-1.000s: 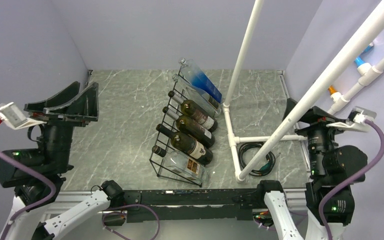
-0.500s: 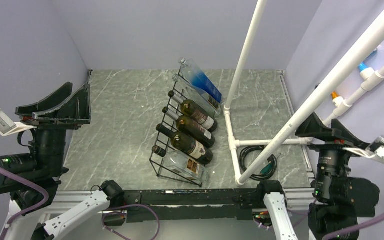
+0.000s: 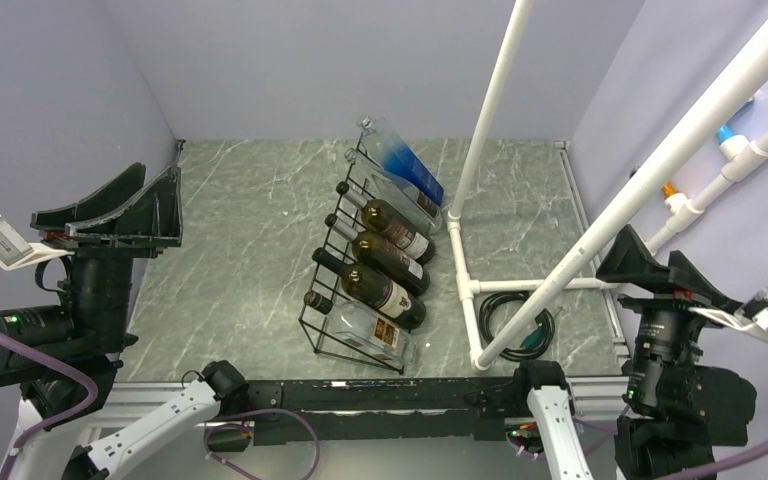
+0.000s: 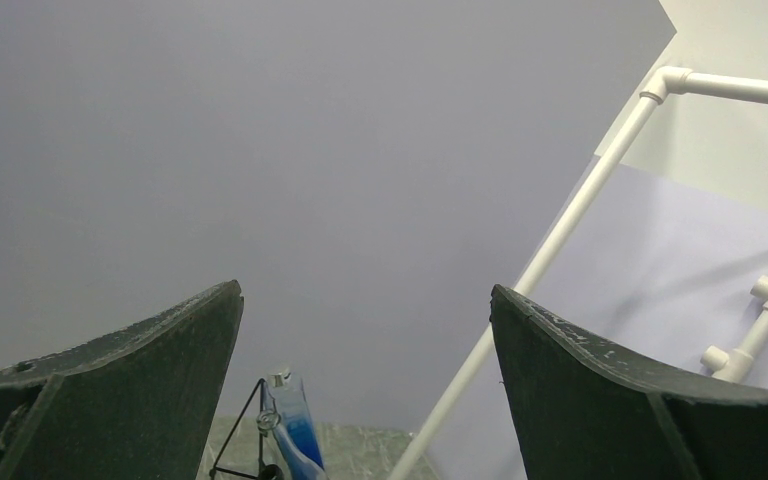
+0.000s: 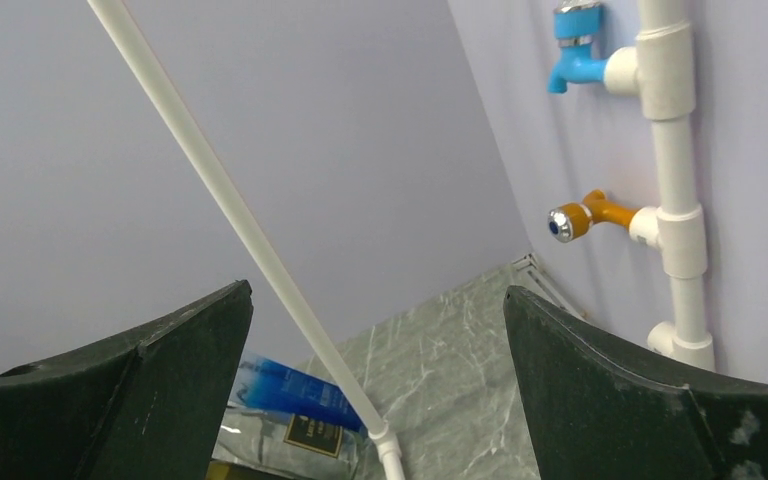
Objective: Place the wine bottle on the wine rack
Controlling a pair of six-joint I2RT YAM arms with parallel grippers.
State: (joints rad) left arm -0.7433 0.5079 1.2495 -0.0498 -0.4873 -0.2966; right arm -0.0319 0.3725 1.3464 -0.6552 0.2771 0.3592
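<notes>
Looking from the top, the rack [image 3: 310, 335] sits in the middle, full of bottles [image 3: 375, 335], a dark wine bottle [image 3: 380, 292] among them; none lies loose; the left gripper [image 3: 160, 172] and right gripper [image 3: 650, 262] hang at the sides, well apart from it; the left wrist view shows jaws wide open, holding nothing; the right wrist view shows the same; the job looks done, so next, I think, the arms just rest.
</notes>
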